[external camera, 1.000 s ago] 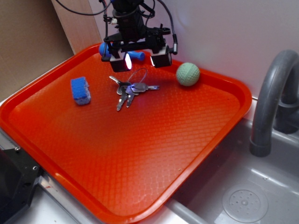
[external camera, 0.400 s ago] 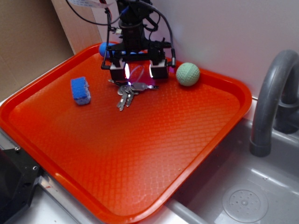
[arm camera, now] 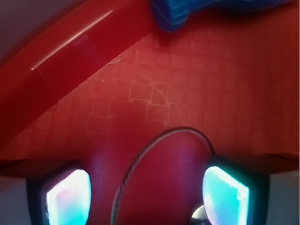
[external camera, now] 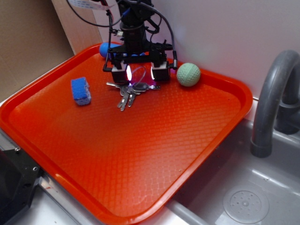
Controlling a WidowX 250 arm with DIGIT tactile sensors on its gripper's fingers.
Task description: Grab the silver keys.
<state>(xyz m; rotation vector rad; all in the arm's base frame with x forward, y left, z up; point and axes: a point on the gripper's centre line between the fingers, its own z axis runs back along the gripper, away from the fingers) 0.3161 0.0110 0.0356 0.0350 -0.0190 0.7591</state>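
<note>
The silver keys (external camera: 127, 93) lie on the orange tray (external camera: 140, 154) toward its back, their thin wire ring (external camera: 139, 74) standing up between my fingers. My gripper (external camera: 140, 73) is low over the bunch, open, with one lit pad on each side of the ring. In the wrist view the wire ring (arm camera: 140, 159) curves across the gap between the two glowing pads (arm camera: 70, 199), and the gripper (arm camera: 147, 201) holds nothing. A bit of a key head (arm camera: 199, 215) shows by the right pad.
A blue sponge block (external camera: 80, 91) lies left of the keys. A green ball (external camera: 188, 74) sits to the right. The blue pin-shaped toy (external camera: 107, 48) (arm camera: 211, 9) lies behind the gripper by the tray's back rim. A grey faucet (external camera: 274, 103) and sink (external camera: 243, 197) are at right.
My gripper has come down from above the keys to just over the tray, its fingers now either side of the wire ring. The keys have shifted slightly.
</note>
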